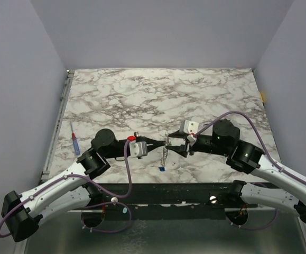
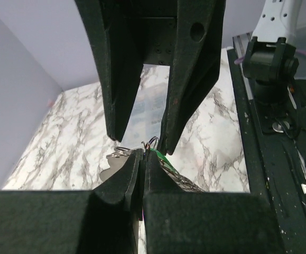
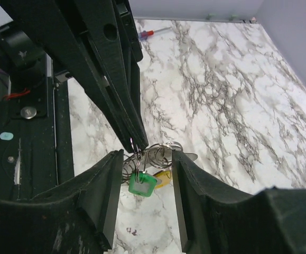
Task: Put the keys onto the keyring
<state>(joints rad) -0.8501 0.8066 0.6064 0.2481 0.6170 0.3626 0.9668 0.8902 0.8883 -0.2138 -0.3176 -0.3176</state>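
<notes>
My left gripper point(image 1: 159, 144) is shut on the thin wire of the keyring point(image 3: 166, 151), a cluster of silvery loops held above the table. In the left wrist view point(image 2: 143, 152) its jaws are pressed together on the wire. A green key point(image 3: 142, 185) and a yellow key point(image 3: 164, 179) hang from the loops. My right gripper point(image 3: 146, 159) is open, with one finger on each side of the loops and keys. A fine chain point(image 1: 164, 154) hangs from the ring down to a blue key point(image 1: 162, 169) at the table.
A thin red-and-blue screwdriver point(image 1: 75, 144) lies near the table's left edge, and also shows in the right wrist view point(image 3: 153, 33). The black base rail point(image 1: 158, 197) runs along the near edge. Grey walls stand on three sides.
</notes>
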